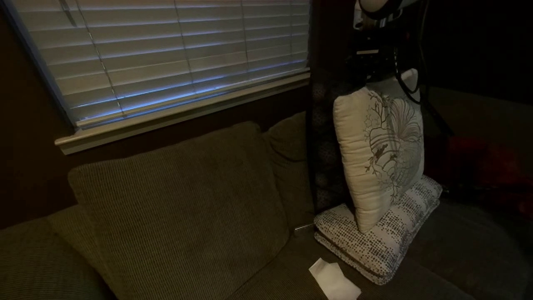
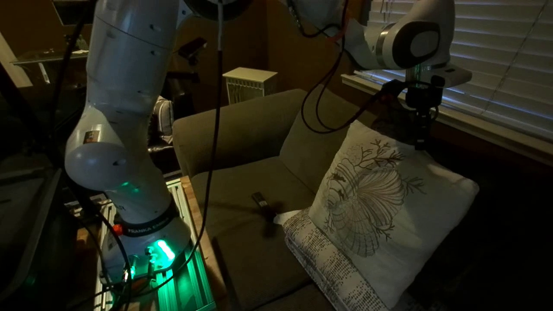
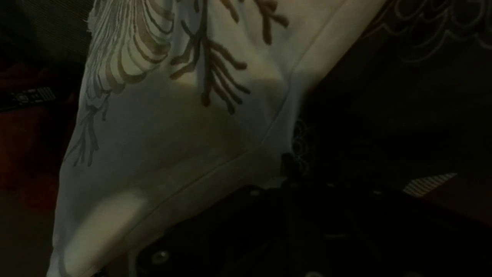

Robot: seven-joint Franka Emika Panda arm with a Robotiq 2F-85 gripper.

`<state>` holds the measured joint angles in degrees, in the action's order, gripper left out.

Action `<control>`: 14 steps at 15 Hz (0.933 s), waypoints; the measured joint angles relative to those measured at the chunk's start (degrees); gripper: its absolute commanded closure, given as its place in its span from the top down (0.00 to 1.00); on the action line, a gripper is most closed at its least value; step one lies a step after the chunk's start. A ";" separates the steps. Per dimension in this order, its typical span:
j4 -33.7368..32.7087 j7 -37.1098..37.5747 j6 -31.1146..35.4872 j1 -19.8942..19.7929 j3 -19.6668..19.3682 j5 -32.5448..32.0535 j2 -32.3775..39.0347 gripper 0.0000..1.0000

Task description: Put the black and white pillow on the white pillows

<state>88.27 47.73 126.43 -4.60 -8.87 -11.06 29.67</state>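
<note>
The black and white pillow (image 1: 387, 150) is a large cream pillow with dark branch and shell drawing. It stands steeply on edge, its lower edge at the top of the speckled white pillows (image 1: 345, 225). In an exterior view it leans over the white pillows (image 2: 317, 250) and covers much of them (image 2: 432, 216). My gripper (image 2: 421, 144) is at its upper edge and appears shut on the fabric there. In the wrist view the pillow (image 3: 134, 134) fills the left, and its seams draw in towards the dark fingertips (image 3: 290, 163). The white pillows are not visible in the wrist view.
The brown sofa (image 1: 187, 200) lies under a window with blinds (image 1: 187, 50) and a sill (image 1: 187, 110). A dark patterned cloth (image 1: 327, 166) stands behind the pillow. White paper (image 1: 335, 281) and a remote (image 2: 260, 201) lie on the seat. Cables (image 2: 211, 172) hang near the arm.
</note>
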 measured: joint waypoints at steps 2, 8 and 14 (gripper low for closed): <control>-2.10 -0.24 -1.01 0.33 -0.05 0.00 1.71 0.01; -7.09 -1.25 -3.50 0.36 -0.34 0.00 4.98 0.43; -11.94 -1.41 -3.66 0.63 -0.36 0.00 5.69 0.83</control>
<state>76.33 46.31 122.77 -3.96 -9.23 -11.06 35.36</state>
